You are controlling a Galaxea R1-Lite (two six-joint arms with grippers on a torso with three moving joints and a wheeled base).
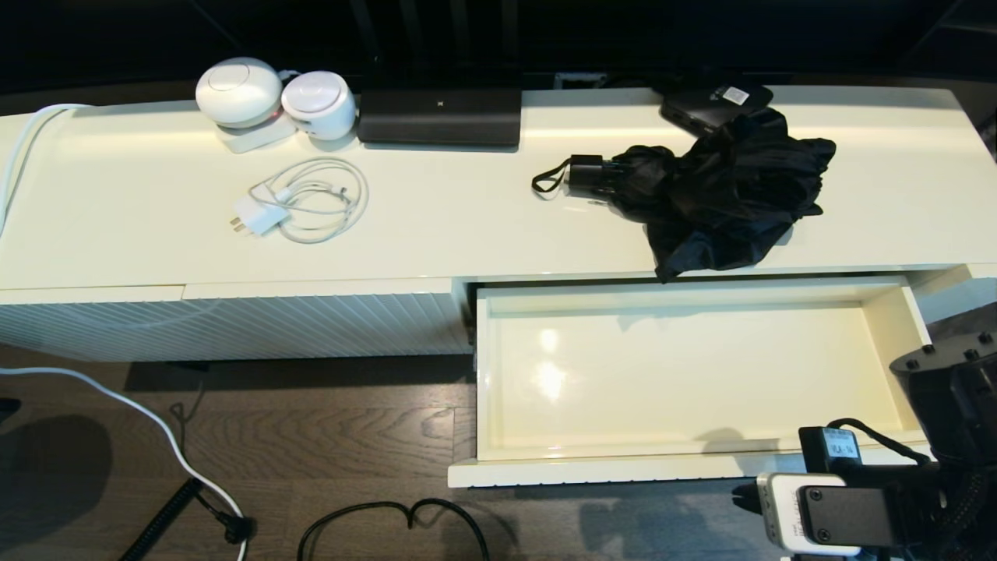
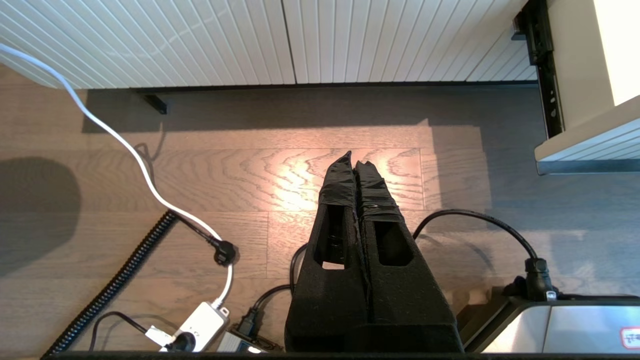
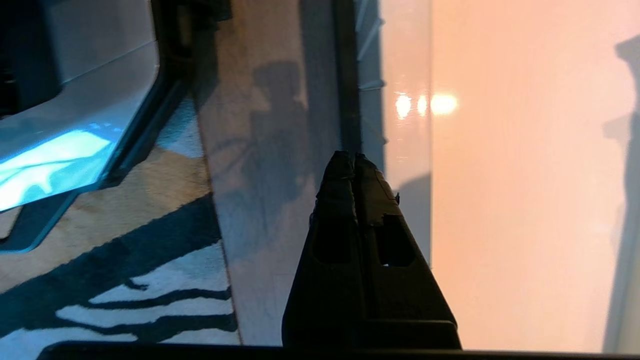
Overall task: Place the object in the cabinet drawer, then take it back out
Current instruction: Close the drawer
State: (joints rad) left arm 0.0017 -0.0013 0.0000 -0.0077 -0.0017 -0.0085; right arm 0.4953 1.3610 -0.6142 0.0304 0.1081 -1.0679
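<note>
The black folding umbrella (image 1: 720, 195) lies on the cream cabinet top (image 1: 467, 226), toward its right side, with its rumpled fabric spread out and one fold hanging just over the front edge above the drawer (image 1: 685, 460). Its short handle and wrist-strap loop point toward the robot's left. The drawer is pulled fully out below it, and its glossy cream inside holds nothing. The right gripper (image 3: 354, 162) hangs low over the drawer's front edge, its fingers pressed together and holding nothing; in the head view the right gripper and part of its arm show, at the lower right corner beside the drawer front. The left gripper (image 2: 356, 162) is also pressed together and holds nothing, hanging over the wooden floor (image 2: 250, 190) in front of the ribbed panel (image 2: 300, 40), apart from the drawer. Behind the umbrella a small flat black box (image 1: 713, 103) with a white label rests at the back of the top. Further left lie a coiled white cable with a plug (image 1: 300, 204), two round white devices (image 1: 273, 93) and a dark rectangular unit (image 1: 440, 115).
</note>
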